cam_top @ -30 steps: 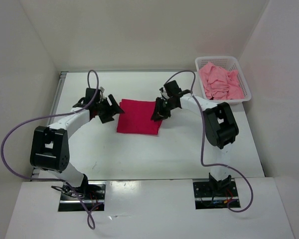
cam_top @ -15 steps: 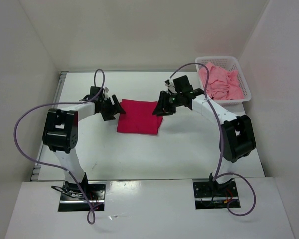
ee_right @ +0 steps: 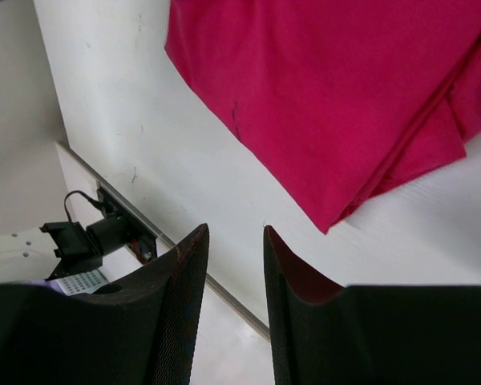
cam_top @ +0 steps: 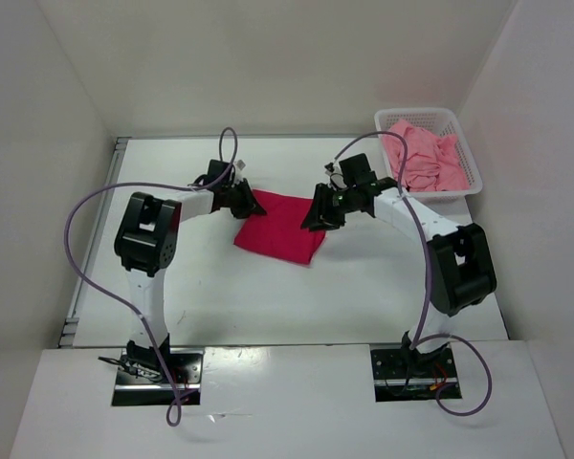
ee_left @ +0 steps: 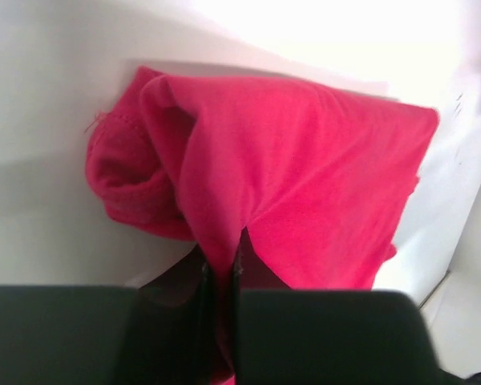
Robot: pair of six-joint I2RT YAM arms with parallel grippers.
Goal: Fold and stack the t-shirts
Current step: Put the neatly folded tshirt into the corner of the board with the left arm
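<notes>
A folded crimson-magenta t-shirt lies on the white table between the two arms. My left gripper is shut on the shirt's left edge. In the left wrist view a fold of the cloth is pinched between the jaws of the left gripper, and the edge bunches up on the left. My right gripper hovers at the shirt's right edge, open and empty. In the right wrist view, the right gripper is over bare table beside the shirt's corner. A light pink t-shirt lies crumpled in the basket.
A white mesh basket stands at the back right corner, close to the right wall. White walls enclose the table on the left, back and right. Purple cables loop off both arms.
My left gripper closed on the crimson shirt's left edge and pushed rightward, so the shirt shifted and turned slightly. The right gripper opened wider and drew back slightly to the right.
</notes>
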